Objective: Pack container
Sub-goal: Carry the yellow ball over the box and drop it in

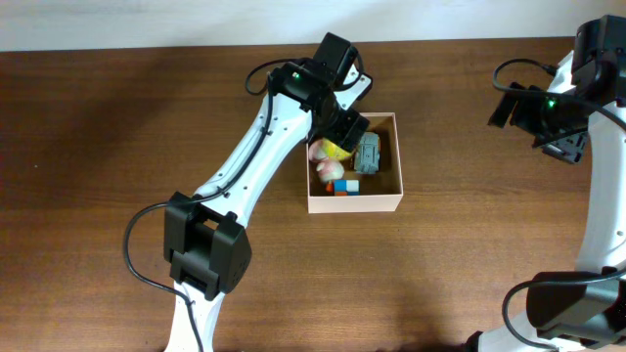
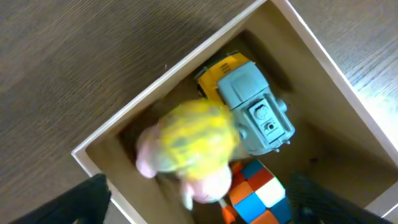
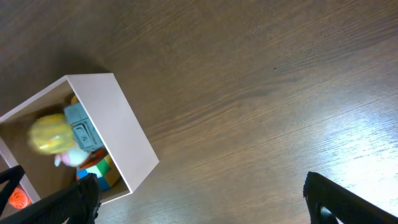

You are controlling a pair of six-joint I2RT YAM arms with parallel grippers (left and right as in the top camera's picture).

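Note:
The container (image 1: 354, 203) is a shallow white-walled box with a tan inside, at the table's middle. It holds a blurred yellow ball, a pink and white soft toy (image 1: 331, 154), a grey-blue and yellow toy vehicle (image 1: 369, 154) and a multicoloured cube (image 1: 343, 186). My left gripper (image 1: 342, 122) hovers over the box's back left part, open. In the left wrist view its fingers (image 2: 199, 205) stand wide apart, with the ball blurred below them beside the vehicle (image 2: 258, 118) and the cube (image 2: 261, 193). My right gripper (image 1: 562, 147) is open and empty far to the right.
The right wrist view shows the container (image 3: 124, 124) from outside, with bare brown wood between it and the open right fingers (image 3: 202, 202). A small orange thing (image 3: 17, 198) shows at that view's lower left edge. The left arm reaches across the table's left half.

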